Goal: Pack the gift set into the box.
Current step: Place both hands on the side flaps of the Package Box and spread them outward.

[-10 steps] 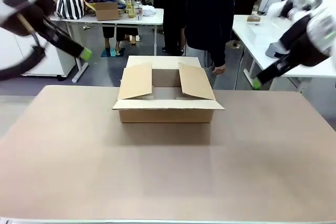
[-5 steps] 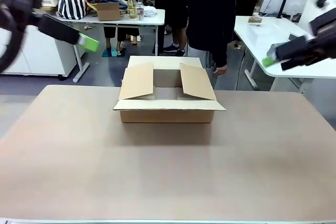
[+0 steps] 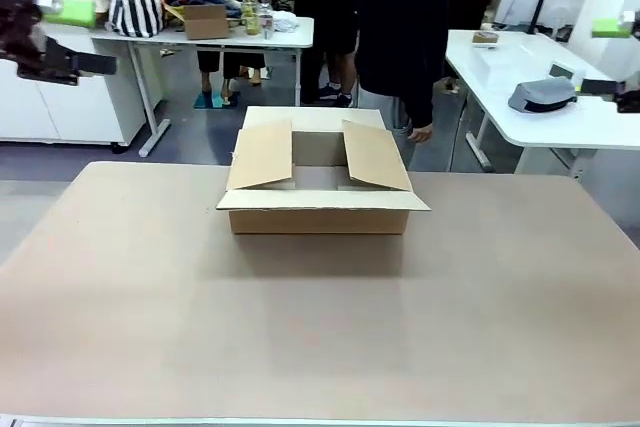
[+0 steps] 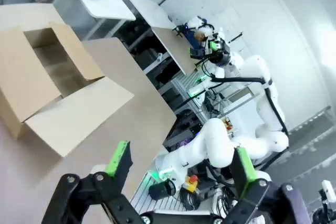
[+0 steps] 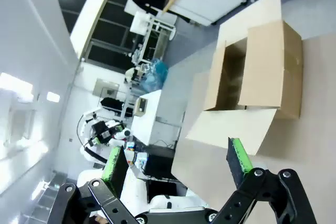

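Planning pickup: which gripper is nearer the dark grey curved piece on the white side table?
Right. The right gripper hangs just right of the piece; the left gripper far off, past the brown cardboard box.

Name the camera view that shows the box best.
Front view: the box sits whole, centred, flaps open. The left wrist view cuts it at the picture edge; the right wrist view shows it from above, rolled sideways.

Beyond your brown table (image 3: 320, 347) you see grey floor (image 3: 190, 142), a white table (image 3: 200, 40) far left and a second white table (image 3: 500, 77) far right.
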Controlling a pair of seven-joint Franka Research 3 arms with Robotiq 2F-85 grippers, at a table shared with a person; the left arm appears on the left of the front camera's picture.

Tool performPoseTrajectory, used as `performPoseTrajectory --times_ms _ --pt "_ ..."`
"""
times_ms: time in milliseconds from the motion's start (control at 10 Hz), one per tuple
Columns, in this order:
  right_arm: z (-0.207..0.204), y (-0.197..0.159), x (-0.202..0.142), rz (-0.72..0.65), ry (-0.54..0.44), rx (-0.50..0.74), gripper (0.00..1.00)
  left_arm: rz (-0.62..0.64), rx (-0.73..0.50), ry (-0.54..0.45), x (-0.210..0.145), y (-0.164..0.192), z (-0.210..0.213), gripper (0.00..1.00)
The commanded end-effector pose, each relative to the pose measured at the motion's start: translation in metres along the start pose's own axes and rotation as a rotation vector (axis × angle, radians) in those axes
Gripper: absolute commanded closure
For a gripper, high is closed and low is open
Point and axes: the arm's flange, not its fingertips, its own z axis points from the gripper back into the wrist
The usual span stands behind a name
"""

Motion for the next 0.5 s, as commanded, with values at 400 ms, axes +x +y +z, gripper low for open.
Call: performPoseTrajectory --times_ms 400 --pt "-0.009 0.009 -0.0052 0.127 0.065 -0.117 0.0 -0.129 0.047 0.055 0.0022 -0.0108 -0.0103 0.0"
